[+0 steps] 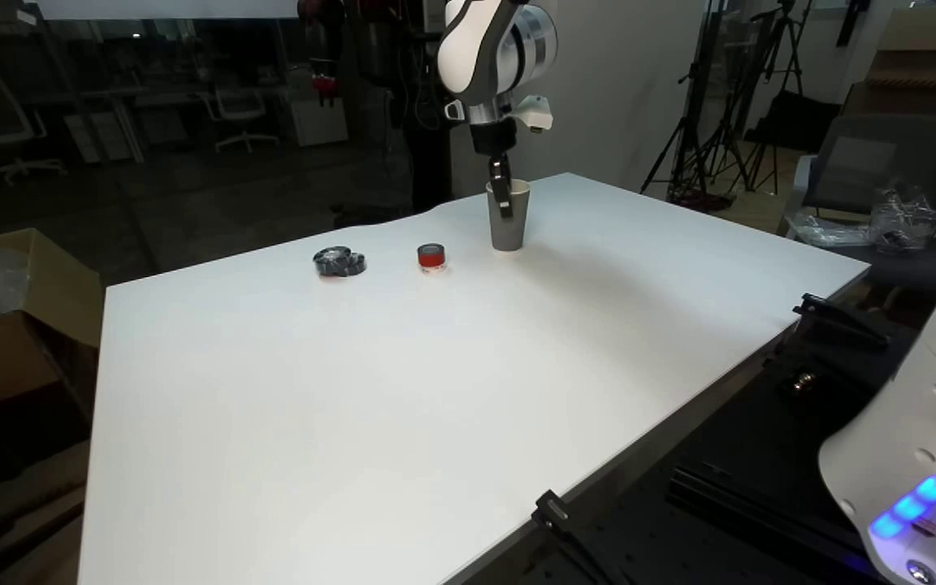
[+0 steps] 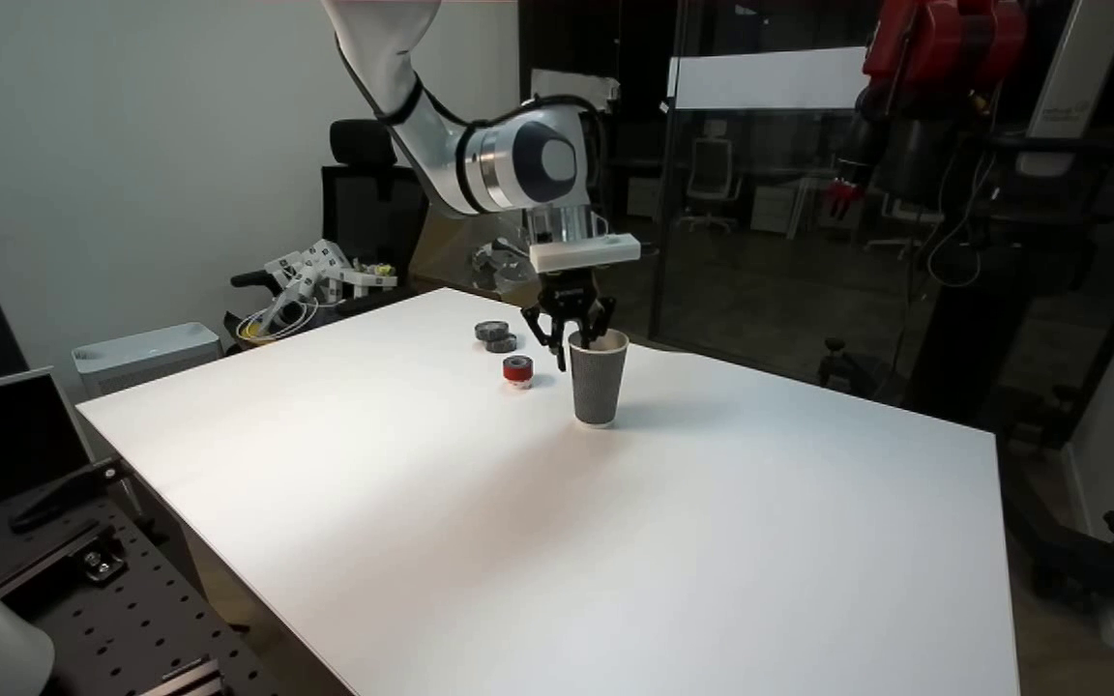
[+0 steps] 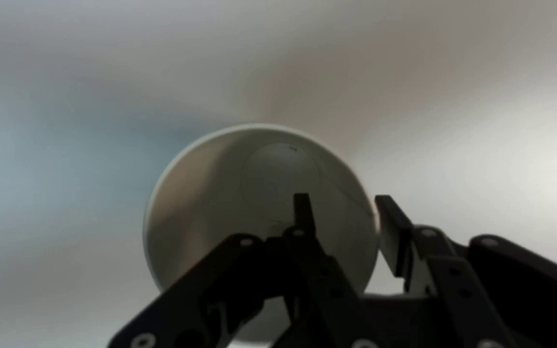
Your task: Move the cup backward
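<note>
The grey-beige tapered cup (image 1: 510,234) stands upright on the white table; it also shows in an exterior view (image 2: 600,385). In the wrist view I look down into the cup (image 3: 278,176). My gripper (image 3: 343,197) is partly open, with a gap between its fingers. One finger is inside the cup and the other is outside, by the wall on the right of the wrist view. The outer finger is at or very close to the rim; I cannot tell if it touches. In an exterior view the gripper (image 2: 573,352) points down at the cup's rim, the inner fingertip hidden.
A small red and dark roll (image 1: 431,257) stands near the cup, also in an exterior view (image 2: 517,370). A flat black round object lies beyond it. The white table (image 1: 297,406) has a far edge close behind the cup. Black clamps (image 1: 551,510) sit at its near edge.
</note>
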You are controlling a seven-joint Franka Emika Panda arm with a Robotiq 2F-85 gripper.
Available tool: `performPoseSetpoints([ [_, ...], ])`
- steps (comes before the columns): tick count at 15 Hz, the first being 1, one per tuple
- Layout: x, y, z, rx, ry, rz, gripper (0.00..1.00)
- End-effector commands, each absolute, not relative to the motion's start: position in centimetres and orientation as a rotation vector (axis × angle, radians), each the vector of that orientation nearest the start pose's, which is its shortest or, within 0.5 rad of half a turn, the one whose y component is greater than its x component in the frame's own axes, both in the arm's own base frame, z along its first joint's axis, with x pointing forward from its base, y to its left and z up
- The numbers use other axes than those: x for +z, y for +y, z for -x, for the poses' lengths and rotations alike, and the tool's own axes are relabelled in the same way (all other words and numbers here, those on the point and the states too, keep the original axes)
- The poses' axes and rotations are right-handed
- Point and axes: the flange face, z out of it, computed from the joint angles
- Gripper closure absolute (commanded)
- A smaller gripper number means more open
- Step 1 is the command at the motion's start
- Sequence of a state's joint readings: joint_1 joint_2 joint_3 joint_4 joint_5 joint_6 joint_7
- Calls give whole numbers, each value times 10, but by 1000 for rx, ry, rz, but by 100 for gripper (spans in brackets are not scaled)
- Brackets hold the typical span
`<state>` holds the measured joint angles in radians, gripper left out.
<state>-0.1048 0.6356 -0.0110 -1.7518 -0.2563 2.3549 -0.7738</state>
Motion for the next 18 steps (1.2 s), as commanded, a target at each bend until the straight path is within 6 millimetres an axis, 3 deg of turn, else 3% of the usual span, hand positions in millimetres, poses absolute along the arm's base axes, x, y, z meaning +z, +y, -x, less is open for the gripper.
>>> performPoseSetpoints([
  [1,215,-82,-662,144,-1358,3016,31],
  [5,232,-82,-661,97,-1342,3047,3],
  [6,238,-82,-660,83,-1339,3047,1],
  [13,299,-85,-646,40,-1247,3109,0],
  [14,279,-85,-659,31,-1320,3073,0],
  [16,286,-85,-658,26,-1322,3075,0],
  [18,279,-85,-658,38,-1323,3069,0],
])
